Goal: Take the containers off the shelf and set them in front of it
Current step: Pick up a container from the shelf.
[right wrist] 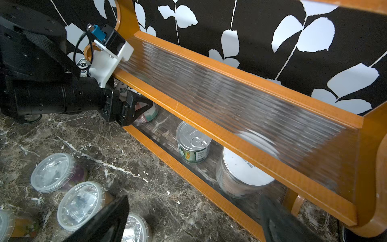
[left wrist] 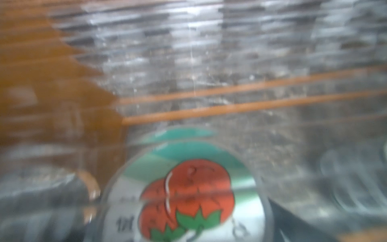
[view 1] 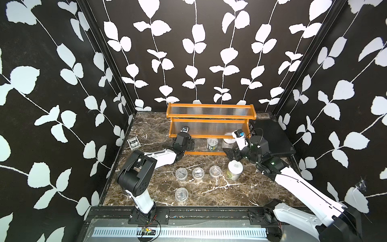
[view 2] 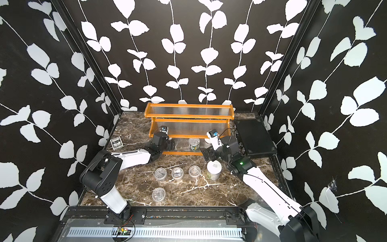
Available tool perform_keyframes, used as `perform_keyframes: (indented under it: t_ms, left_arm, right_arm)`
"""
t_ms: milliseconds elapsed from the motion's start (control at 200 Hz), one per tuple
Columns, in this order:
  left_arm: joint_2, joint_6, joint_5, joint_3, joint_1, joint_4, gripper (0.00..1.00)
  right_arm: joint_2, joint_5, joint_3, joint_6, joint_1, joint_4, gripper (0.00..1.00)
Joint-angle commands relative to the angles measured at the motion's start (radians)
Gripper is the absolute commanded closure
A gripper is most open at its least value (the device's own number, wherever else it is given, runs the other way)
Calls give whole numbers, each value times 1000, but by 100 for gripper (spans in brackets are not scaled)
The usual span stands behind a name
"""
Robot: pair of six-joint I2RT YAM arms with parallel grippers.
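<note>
Nearest on the marble table (view 1: 240,194) stand four clear lidded cups (view 1: 198,173), one alone in front and three in a row behind. A white-lidded jar (view 1: 234,170) stands to their right. All five seem already cleared off the shelf.

Just above that jar hangs the right gripper (view 1: 232,155), jaws spread wide and empty (likely free for the next pick).

Farther back, the orange shelf (view 1: 211,117) is filled only on its lowest tier. There sit a tin can (right wrist: 193,146), a second jar (right wrist: 243,171) to its right, and a tomato-labelled container (left wrist: 188,188) at the left end. The left gripper (right wrist: 137,108) reaches in, jaws either side of that container. Whether they press it I cannot tell.

Only the wrist views show it, because the arm covers it in both top views.
</note>
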Motion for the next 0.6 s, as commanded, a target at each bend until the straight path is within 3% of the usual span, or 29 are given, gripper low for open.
perform_keyframes:
  t_ms: [0, 120, 595]
  left_arm:
    - [-4, 9, 8, 28, 4, 32, 15]
    - [-14, 3, 26, 6, 3, 33, 24]
    - [-168, 21, 90, -82, -3, -33, 27]
  right_arm:
    - [-3, -12, 4, -12, -10, 22, 0]
    - [0, -17, 3, -14, -12, 17, 0]
    - [5, -20, -4, -11, -15, 19, 0]
